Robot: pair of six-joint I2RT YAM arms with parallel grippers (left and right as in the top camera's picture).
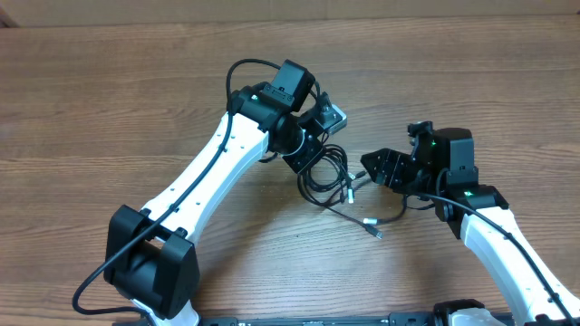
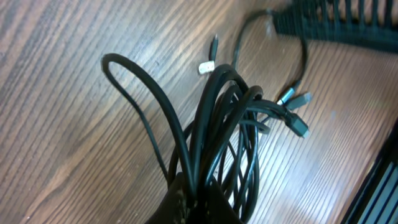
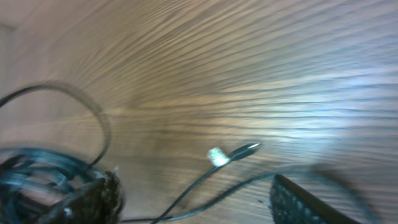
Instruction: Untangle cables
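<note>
**left anchors the clump, right lines up to take it over**

cables [image 1: 332, 177]: one tangled clump of thin black cord held up above the wooden table [image 1: 109, 91], mid-table between the two arms. left gripper [image 1: 315, 152] is closed on the clump's upper-left edge. the left wrist view shows several loops pinched together at the fingers and fanning out from there. right gripper [image 1: 379, 168] sits just beside the clump on its right, fingers spread wide, and i can't confirm anything clamped between them. the right wrist view is blurred.

loose ends: a silver-tipped plug [image 1: 372, 224] trails toward the near edge on a single strand. a cluster of plug ends [image 2: 295, 107] lies at the clump's right side, close to the right fingers.

step in hand (judgement): right takes the clump over from left, which then lets go.

doing it well:
- close on the loops, not on a single strand. catching just one cord would likely tighten the knot.
- draw away from the left gripper, low and slow, only once it has let go.
- the left grip needs to stay firm until right has closed, since thin cords probably slip easily.
</note>
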